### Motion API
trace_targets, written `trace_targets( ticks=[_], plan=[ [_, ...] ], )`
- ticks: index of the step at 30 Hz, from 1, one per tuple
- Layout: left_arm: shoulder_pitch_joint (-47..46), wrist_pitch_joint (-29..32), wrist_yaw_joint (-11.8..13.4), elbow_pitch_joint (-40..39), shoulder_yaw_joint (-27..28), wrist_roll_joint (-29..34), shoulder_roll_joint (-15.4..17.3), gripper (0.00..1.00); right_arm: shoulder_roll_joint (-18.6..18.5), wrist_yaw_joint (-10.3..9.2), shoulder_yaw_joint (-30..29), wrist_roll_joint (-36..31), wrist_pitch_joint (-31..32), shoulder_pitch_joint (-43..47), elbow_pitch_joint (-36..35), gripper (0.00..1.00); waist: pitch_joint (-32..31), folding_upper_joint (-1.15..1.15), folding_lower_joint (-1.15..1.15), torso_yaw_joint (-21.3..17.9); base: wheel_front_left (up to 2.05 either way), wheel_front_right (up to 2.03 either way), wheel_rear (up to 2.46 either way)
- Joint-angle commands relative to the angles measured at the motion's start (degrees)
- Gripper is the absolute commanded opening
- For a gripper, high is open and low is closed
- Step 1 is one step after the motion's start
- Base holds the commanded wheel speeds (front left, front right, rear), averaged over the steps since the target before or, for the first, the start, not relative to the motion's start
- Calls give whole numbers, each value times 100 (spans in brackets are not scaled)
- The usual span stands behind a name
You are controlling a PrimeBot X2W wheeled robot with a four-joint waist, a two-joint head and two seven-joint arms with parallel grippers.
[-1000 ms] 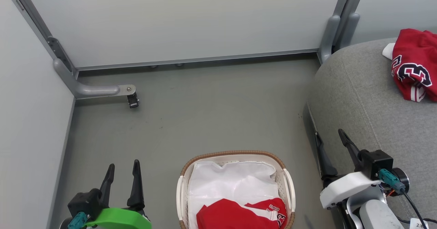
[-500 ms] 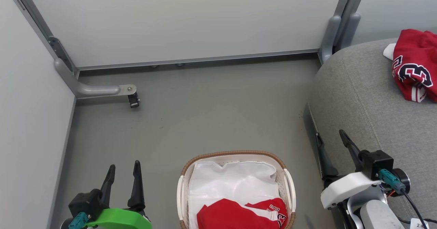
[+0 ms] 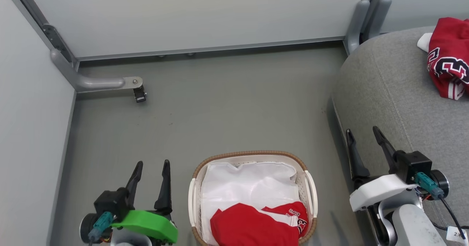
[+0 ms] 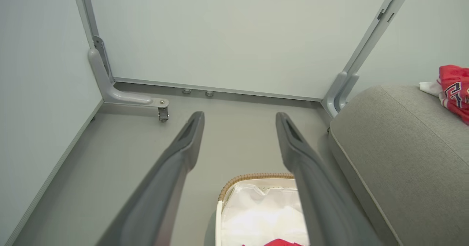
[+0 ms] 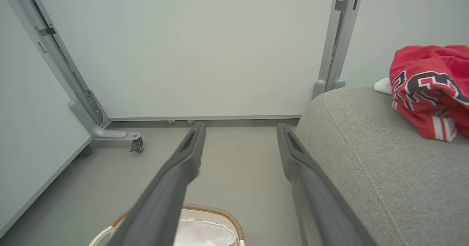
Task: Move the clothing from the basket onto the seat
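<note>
Left gripper (image 3: 152, 162), lower left of the head view: fingers spread wide, nothing between them, over bare floor (image 3: 220, 110) just left of the basket (image 3: 249, 153). The left wrist view agrees: clear gap between the fingers, basket rim under the right-hand one.

Right gripper (image 3: 362, 129), lower right: also spread and empty, parked at the front edge of the seat (image 3: 388, 103). Can't tell whether it touches the fabric.

Progress, my read: about half done.
- Done: placed red garment (image 3: 449, 64) lies crumpled on the seat at the upper right edge of frame, dark white-edged lettering and striped trim showing, partly cut off. Jersey or shorts, can't tell.
- Left: remaining red garment (image 3: 253, 227) is in the basket, bottom centre, bunched at the near end on top of the white liner sheet (image 3: 249, 183). The liner stays put, it isn't part of the job.

Neither gripper is over the basket opening, so the second pick isn't started. The left one is nearer the basket, but the right one is on the seat side. Either way the grab has to take red cloth alone and not snag the liner underneath.
</note>
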Motion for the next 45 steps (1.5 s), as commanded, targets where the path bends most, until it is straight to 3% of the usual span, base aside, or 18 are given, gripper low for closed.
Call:
trace_targets(
  ticks=[1,7,12,25,35,45],
  plan=[
    [-179,-5,-29,84,-89,38,6,100,-21,-8,-4,-56,-30,-99,-49,100,214,0,0,-42,0,0,0],
    [-1003,-5,-86,632,-703,365,13,100,-23,-8,4,-154,-29,-452,-214,100,847,0,0,-181,0,0,0],
    [-1937,266,-93,1401,-1654,400,86,100,-21,-8,-46,-198,-30,-771,-379,100,1504,0,0,-339,0,0,0],
    [-3521,1624,-86,2755,-4429,-782,353,100,-19,-8,-106,-224,-29,-1331,-816,100,2796,0,0,-787,0,0,0],
    [-4299,2171,-86,3274,-5530,-1704,555,100,-20,-8,94,-48,-30,-1700,-1239,100,3576,0,0,-1081,0,0,0],
    [-4820,2181,-86,3606,-6037,-2300,714,100,-19,-8,125,44,-30,-1968,-1704,100,4123,0,0,-1286,0,0,0]
  ],
)
